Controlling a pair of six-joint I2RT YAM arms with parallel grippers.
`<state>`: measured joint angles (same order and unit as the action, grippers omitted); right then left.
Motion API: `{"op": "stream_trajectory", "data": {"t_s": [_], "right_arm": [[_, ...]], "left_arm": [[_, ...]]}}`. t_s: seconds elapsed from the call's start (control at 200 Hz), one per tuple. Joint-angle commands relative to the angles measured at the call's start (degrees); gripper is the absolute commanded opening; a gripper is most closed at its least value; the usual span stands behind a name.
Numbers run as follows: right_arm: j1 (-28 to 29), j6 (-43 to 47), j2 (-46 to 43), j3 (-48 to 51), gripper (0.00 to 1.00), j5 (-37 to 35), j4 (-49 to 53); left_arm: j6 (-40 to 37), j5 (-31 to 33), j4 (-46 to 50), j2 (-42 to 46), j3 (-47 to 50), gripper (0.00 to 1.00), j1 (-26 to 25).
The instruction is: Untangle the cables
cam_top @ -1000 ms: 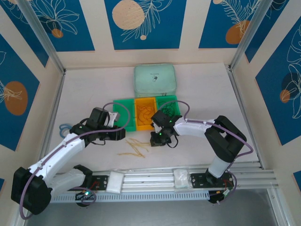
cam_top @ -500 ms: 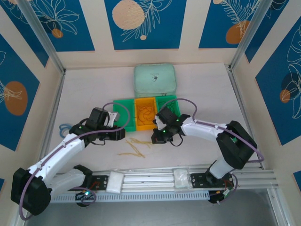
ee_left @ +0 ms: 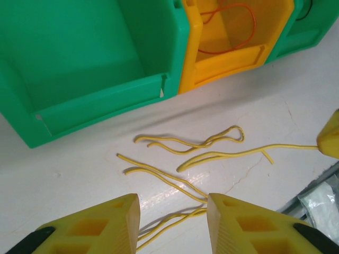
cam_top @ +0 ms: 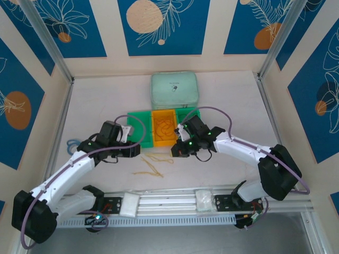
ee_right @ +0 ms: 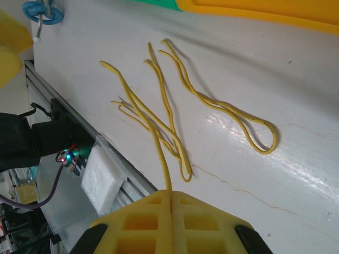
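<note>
Several pale yellow cables (cam_top: 151,165) lie loosely crossed on the white table in front of the bins. My right gripper (ee_right: 170,194) is shut on one yellow cable (ee_right: 159,138), which rises from the pile to its jaws. In the top view that right gripper (cam_top: 175,151) sits just right of the pile. My left gripper (ee_left: 172,205) is open, its fingers (ee_left: 124,214) hovering over the near cable strands (ee_left: 175,185) without holding them; from above, the left gripper (cam_top: 136,151) is at the pile's left. An orange-red cable (ee_left: 229,26) lies in the yellow bin (cam_top: 164,138).
A green bin (cam_top: 139,138) sits left of the yellow bin and another green bin (cam_top: 197,112) to its right, holding something dark. A pale green pouch (cam_top: 174,89) lies behind them. A blue ring (ee_right: 42,10) rests at the left; the metal rail (cam_top: 169,201) runs along the near edge.
My right gripper has closed on a yellow cable and shifted slightly back and right, its elbow swinging out to the right. The left arm has not moved.
</note>
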<state>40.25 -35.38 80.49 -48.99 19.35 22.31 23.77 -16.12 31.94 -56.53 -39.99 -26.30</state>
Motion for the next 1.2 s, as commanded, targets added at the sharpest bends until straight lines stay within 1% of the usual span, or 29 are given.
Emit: {"op": "stream_trajectory", "data": {"t_s": [0.0,0.11,0.23,0.38,0.46,0.595,0.805,0.925,1.015,1.196], "right_arm": [[0.16,1.55,-2.85,-1.72,0.0,-2.15,0.71],[1.15,2.26,-3.85,-4.26,0.0,-8.9,0.57],[2.75,1.59,-4.22,-5.58,0.0,-15.68,-3.79],[5.43,-0.73,-2.22,-6.78,0.0,-25.54,-9.82],[6.6,-0.38,0.5,-8.34,0.0,-29.06,-12.43],[9.26,4.66,6.53,-13.67,0.0,-35.51,-13.45],[12.74,13.66,16.13,-23.04,0.0,-45.85,-10.58],[13.79,15.65,20.68,-26.99,0.0,-48.94,-8.73],[14.13,16.49,23.35,-29.07,0.0,-49.59,-7.47],[14.22,16.39,25.41,-29.76,0.0,-45.61,-7.27]], "left_arm": [[0.7,5.11,-0.27,3.36,-1.25,0.38,0.89],[1.24,9.14,-0.43,6.05,-1.32,0.4,0.88],[1.71,12.41,-0.87,8.43,-1.06,0.4,0.87],[1.84,12.9,-1.13,8.94,-0.75,0.41,0.89],[1.98,12.35,-1.43,8.48,-0.53,0.41,0.82],[1.98,12.06,-1.53,8.11,-0.47,0.41,0.83],[1.52,13.06,-1.01,8.94,-0.29,0.41,0.85],[1.44,13.3,-0.76,9.32,0.08,0.41,0.9],[1.37,13.55,-0.37,9.49,0.06,0.41,0.9],[1.28,14.2,-0.61,9.77,0.53,0.41,0.9]]}}
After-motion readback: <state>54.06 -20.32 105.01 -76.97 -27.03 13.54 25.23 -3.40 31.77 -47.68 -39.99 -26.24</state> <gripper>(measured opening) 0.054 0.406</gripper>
